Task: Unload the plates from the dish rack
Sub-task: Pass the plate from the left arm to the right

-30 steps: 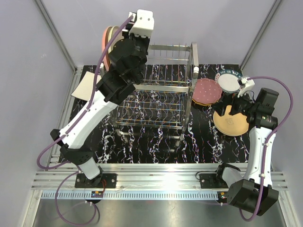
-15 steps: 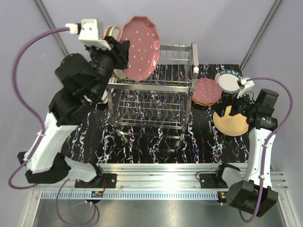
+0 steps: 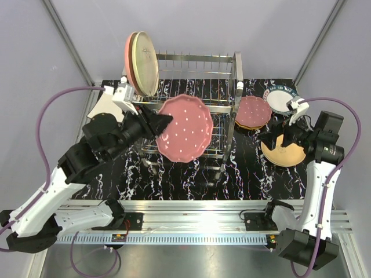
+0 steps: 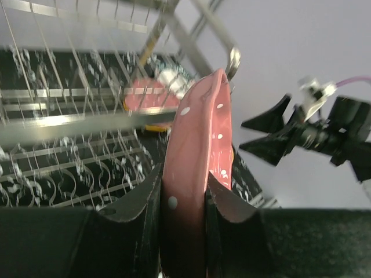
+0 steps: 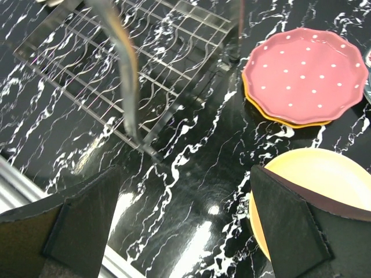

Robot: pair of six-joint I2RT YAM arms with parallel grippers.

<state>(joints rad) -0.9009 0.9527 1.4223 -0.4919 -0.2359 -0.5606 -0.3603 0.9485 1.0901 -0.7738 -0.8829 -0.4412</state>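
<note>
Upper left, two round plates (image 3: 142, 62) stand upright in the wire dish rack (image 3: 237, 69). At centre, your left fingers (image 3: 153, 123) are clamped on one scalloped pink dotted plate (image 3: 186, 128). At right, your right fingers (image 3: 273, 138) stand apart over one tan plate (image 3: 287, 155).

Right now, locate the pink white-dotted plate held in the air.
Top view, centre: left gripper grips the pink dotted plate over the silver wire dish rack's front.
</note>
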